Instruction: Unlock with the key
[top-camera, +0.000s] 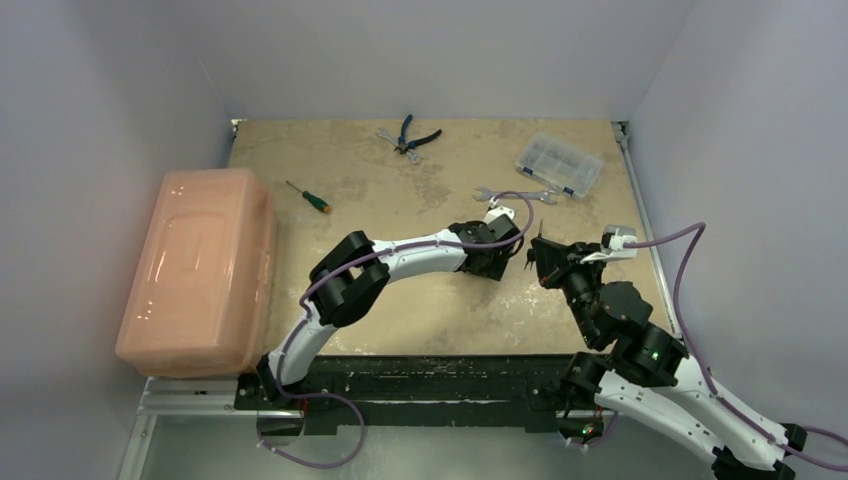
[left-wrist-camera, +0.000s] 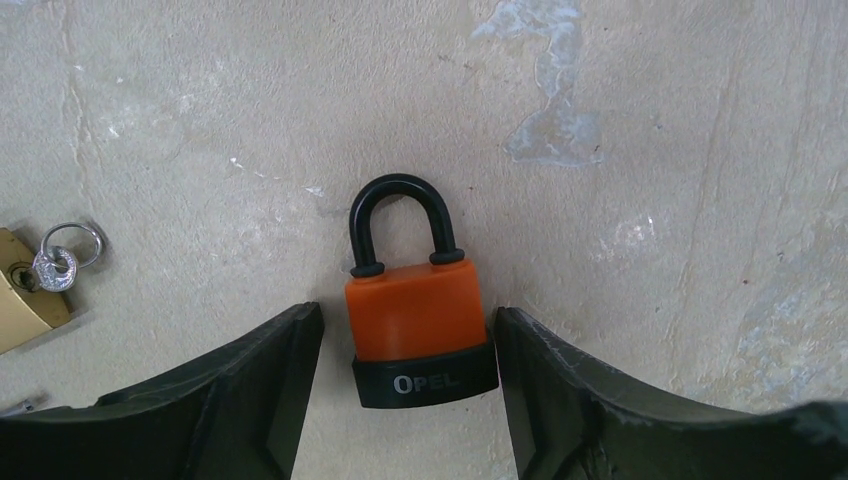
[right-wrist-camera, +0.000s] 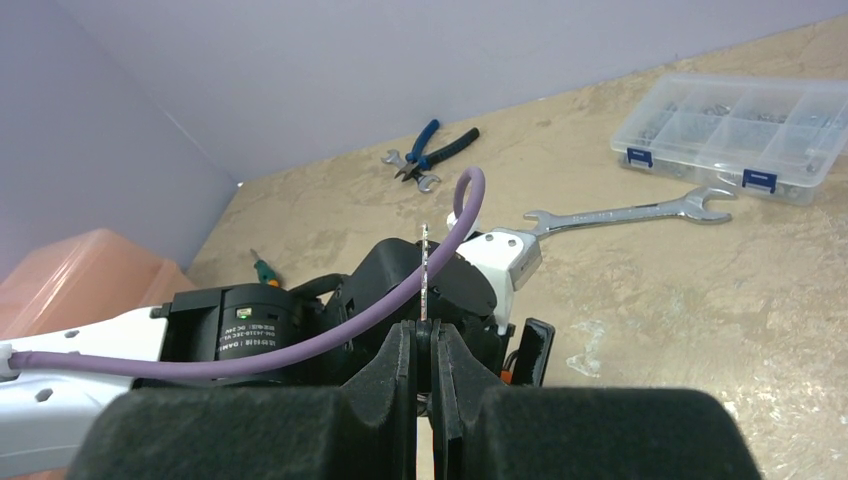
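Two arms meet right of centre on the bench (top-camera: 420, 310) from above; at the left wrist, our left jaws stand open astride the flat-lying padlock (left-wrist-camera: 420, 320), we judge to steady it; at the right wrist, our right jaws are clamped on the key (right-wrist-camera: 425, 275), blade upright for insertion.

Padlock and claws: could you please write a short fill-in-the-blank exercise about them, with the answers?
The left claw has a finger on each side of the ____ padlock. The right claw is ____ on the key. The padlock's black base bears the word ____.
Answers: orange; shut; OPEL.
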